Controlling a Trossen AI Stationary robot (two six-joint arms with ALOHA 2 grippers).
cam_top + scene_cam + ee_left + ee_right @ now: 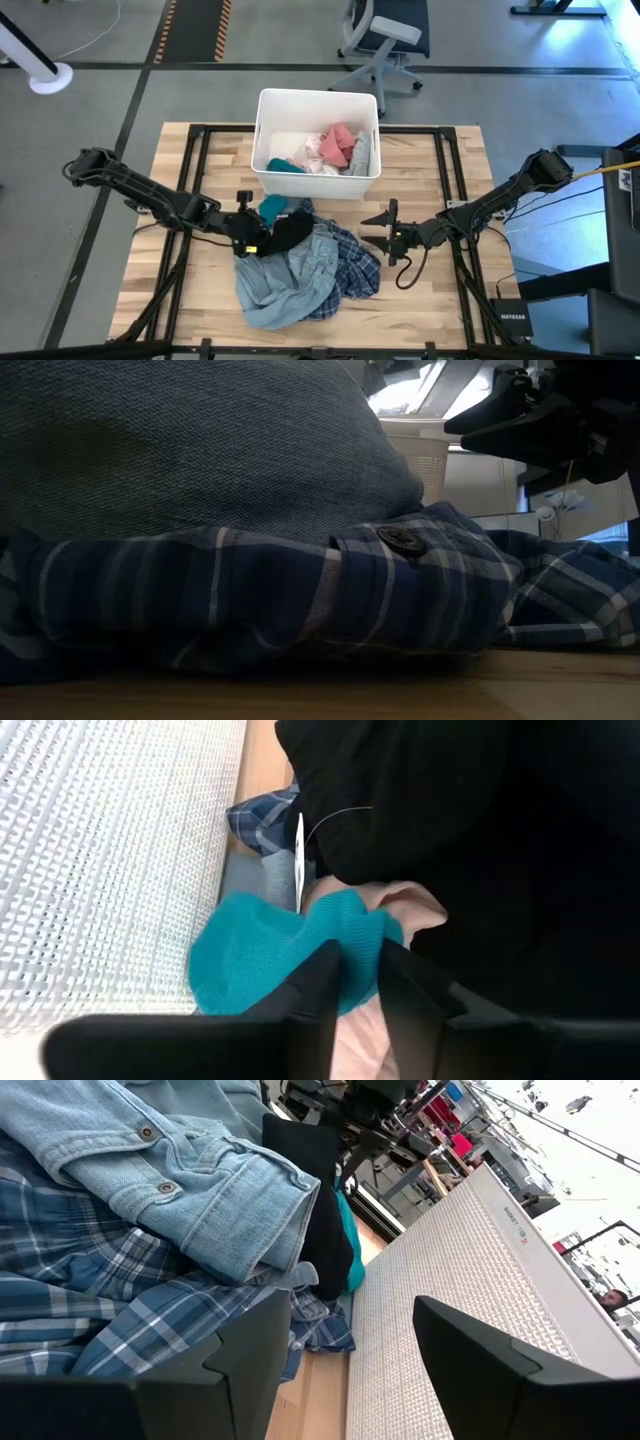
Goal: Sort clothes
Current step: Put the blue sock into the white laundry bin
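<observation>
Picking step in hand: left hand (360, 985) closing on teal garment (275, 945) at twelve o'clock of clothes heap (300, 270) on tabletop (440, 300), beside white bin (268, 130); next, likely lift into bin; right hand (385, 232) waiting at three o'clock, fingers apart.

Bin (266, 140) is sitting at table (440, 300) rear centre, garments (335, 150) lying inside. Clothes pile (300, 275) is lying in front of bin. Left gripper (252, 232) is at pile's left edge, right gripper (385, 232) just right of pile.
</observation>
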